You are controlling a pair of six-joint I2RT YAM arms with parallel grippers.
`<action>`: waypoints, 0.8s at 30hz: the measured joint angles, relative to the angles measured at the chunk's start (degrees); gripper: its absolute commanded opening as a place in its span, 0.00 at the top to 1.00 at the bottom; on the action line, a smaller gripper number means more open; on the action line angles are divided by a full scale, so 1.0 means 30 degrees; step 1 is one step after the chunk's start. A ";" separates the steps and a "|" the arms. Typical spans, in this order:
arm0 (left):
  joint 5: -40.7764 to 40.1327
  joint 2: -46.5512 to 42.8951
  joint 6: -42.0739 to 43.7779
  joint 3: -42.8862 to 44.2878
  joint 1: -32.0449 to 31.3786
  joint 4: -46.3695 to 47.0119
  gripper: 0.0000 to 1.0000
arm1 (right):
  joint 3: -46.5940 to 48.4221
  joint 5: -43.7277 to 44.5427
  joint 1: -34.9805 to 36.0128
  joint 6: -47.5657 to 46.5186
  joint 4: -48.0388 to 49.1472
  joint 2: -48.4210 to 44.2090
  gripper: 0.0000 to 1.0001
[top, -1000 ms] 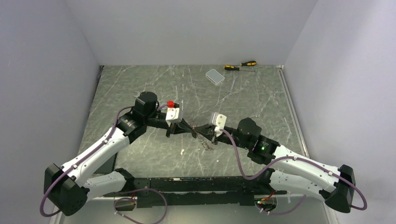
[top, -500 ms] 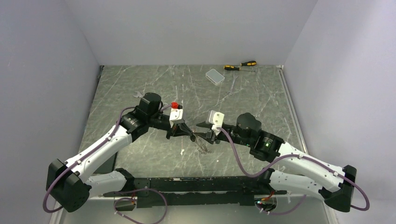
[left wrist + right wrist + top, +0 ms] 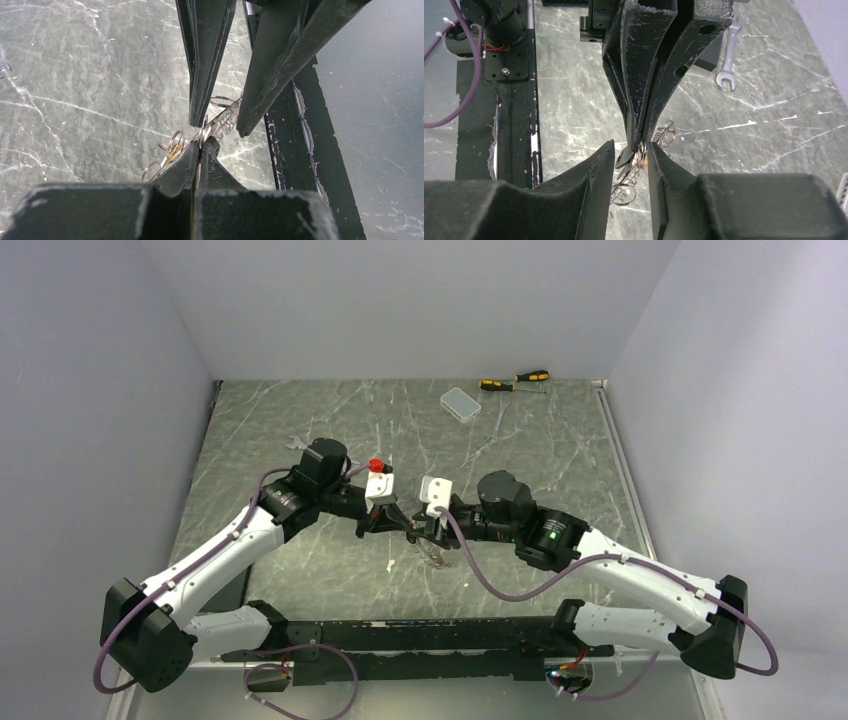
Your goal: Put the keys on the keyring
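Note:
My left gripper (image 3: 200,146) is shut on the thin silvery keyring (image 3: 221,120) and holds it well above the table. Small rings and a yellow-headed key (image 3: 170,154) hang beside its tips. My right gripper (image 3: 631,150) is open, and its fingers (image 3: 594,180) straddle the left gripper (image 3: 642,141) tips. The black-headed key (image 3: 624,157) dangles in that gap, with wire loops (image 3: 623,194) below it. From above, both grippers (image 3: 405,525) (image 3: 428,530) meet mid-table, the keyring (image 3: 437,552) hanging under them. The pale key does not show clearly.
A silver spanner (image 3: 726,65) lies on the marble behind the left arm. Two yellow-and-black screwdrivers (image 3: 515,380) and a pale box (image 3: 460,402) sit at the back. A black rail (image 3: 420,635) runs along the near edge. A small white scrap (image 3: 390,565) lies near the grippers.
The right gripper has opened and its fingers now straddle the left gripper's tips. The left gripper shifted slightly right at first and stays shut on the ring.

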 measured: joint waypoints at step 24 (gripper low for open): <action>-0.0007 0.0029 0.0095 0.0000 -0.0022 -0.0554 1.00 | -0.0007 0.0240 -0.0022 -0.0488 -0.0015 0.0852 1.00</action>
